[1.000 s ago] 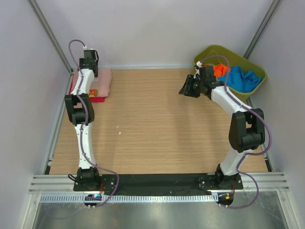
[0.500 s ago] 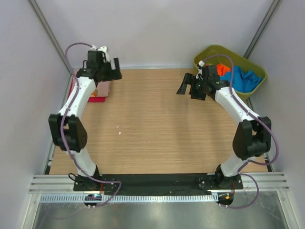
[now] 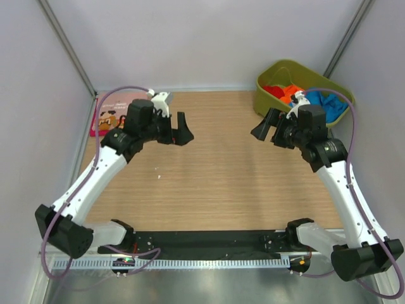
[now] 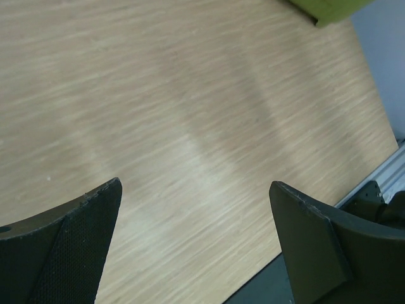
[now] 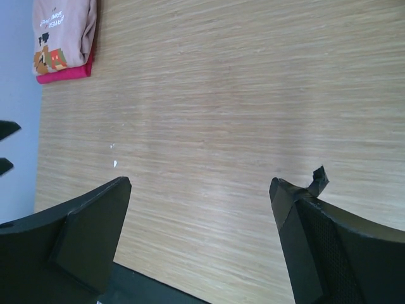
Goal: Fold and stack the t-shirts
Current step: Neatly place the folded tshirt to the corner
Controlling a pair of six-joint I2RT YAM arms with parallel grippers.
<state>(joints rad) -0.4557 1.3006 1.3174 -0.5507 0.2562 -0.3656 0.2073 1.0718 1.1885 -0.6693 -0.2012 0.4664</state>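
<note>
A flat folded stack is seen at the upper left of the top view. A dusty-pink t-shirt (image 3: 112,104), matte and soft, print side up, is laid over a magenta t-shirt (image 3: 95,131), of which only a thin edge is shown. The stack is squared to the wood-grain desk (image 3: 215,183) and looks slightly wider than deep. Its right part is covered by the left arm, so its long axis cannot be fixed. In the right wrist view it is cut off by the top edge.

At the upper right, crumpled red (image 3: 273,90), orange (image 3: 291,95) and blue (image 3: 330,101) t-shirts are held in a smooth olive-green tub (image 3: 297,66); the blue one is partly hidden by the right arm.

The left fingers (image 4: 69,253) and right fingers (image 5: 82,234), black and wedge-shaped, are spread wide above bare desk, with nothing gripped.
</note>
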